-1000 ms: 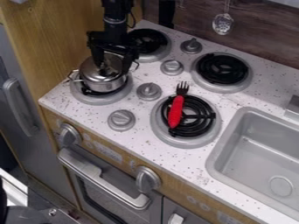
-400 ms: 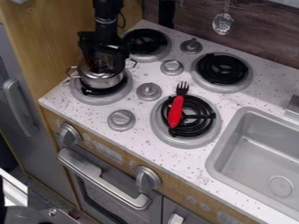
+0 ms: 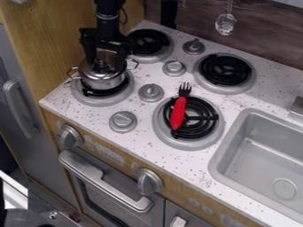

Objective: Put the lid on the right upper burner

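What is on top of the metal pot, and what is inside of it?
On top of the pot sits a lid, with the claw over it. The inside cannot be seen, because the lid covers it.

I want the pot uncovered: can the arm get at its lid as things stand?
Probably yes: the gripper hangs over the lid, its fingers apart on either side of the knob, and nothing seems to block them.

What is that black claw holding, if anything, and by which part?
Nothing: the gripper hangs open, fingers apart, over the lid on the pot.
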Controlling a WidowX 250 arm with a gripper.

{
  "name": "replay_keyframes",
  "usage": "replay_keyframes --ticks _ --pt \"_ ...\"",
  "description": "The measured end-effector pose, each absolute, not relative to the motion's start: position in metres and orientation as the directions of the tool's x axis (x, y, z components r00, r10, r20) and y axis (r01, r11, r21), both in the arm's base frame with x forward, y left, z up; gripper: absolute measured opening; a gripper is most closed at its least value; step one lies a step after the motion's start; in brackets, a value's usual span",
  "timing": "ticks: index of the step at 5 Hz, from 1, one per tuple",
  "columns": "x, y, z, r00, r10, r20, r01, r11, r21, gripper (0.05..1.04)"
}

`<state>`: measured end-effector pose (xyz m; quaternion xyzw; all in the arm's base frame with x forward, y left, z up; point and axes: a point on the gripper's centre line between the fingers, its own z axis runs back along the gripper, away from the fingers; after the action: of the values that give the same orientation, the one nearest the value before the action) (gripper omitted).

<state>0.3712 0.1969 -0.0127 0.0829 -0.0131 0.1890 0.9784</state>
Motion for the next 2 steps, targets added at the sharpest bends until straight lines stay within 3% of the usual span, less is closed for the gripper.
replay_keyframes --ticks 1,2 --pt "0.3718 0.1988 -0.0134 0.920 0.391 0.039 -0.392 0.906 0.160 0.900" --pt "0.3728 0.2011 -0.0132 0.917 0.397 0.043 -0.399 0.905 0.150 0.638"
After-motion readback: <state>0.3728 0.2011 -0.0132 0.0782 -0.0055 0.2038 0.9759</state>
